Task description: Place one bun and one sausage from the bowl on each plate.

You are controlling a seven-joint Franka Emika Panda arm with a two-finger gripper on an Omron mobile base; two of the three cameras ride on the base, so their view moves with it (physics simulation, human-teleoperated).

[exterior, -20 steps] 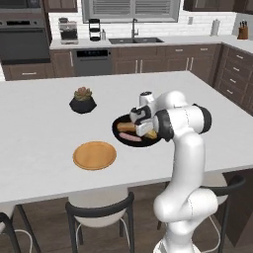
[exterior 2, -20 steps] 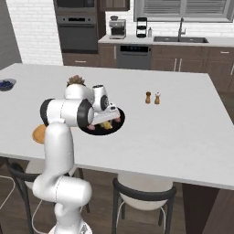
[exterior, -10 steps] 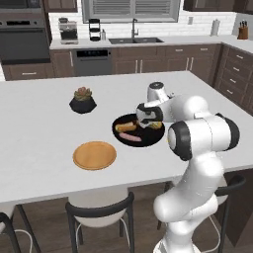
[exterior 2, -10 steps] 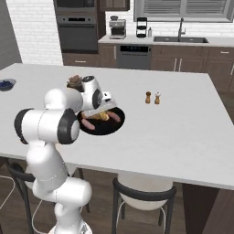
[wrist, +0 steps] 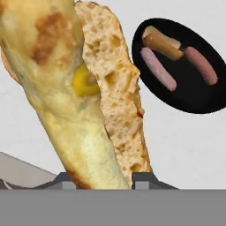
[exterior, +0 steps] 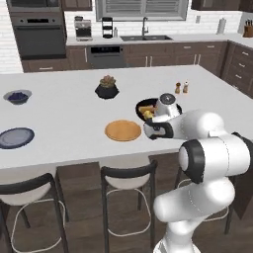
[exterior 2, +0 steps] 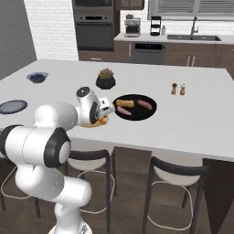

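My gripper (wrist: 99,178) is shut on a split, toasted bun (wrist: 84,101) that looms large in the hand view. The gripper (exterior 2: 104,119) hangs by the right edge of the orange-tan plate (exterior: 122,130), just left of the glossy black bowl (exterior 2: 135,113). The bowl (wrist: 185,95) holds another bun (wrist: 161,44) and two pink sausages (wrist: 158,68). Far to the left lies the blue-grey plate (exterior: 16,137), bare; it also appears as the blue-grey plate (exterior 2: 11,106).
A black faceted plant pot (exterior: 106,88) stands behind the plates. A small grey bowl of berries (exterior: 18,96) sits at the far left. Salt and pepper shakers (exterior 2: 178,88) stand right of the black bowl. Bar stools line the counter's near edge.
The whole picture has shifted, so the camera moved. The gripper went from over the black bowl leftward to the orange-tan plate, now with a bun in it.
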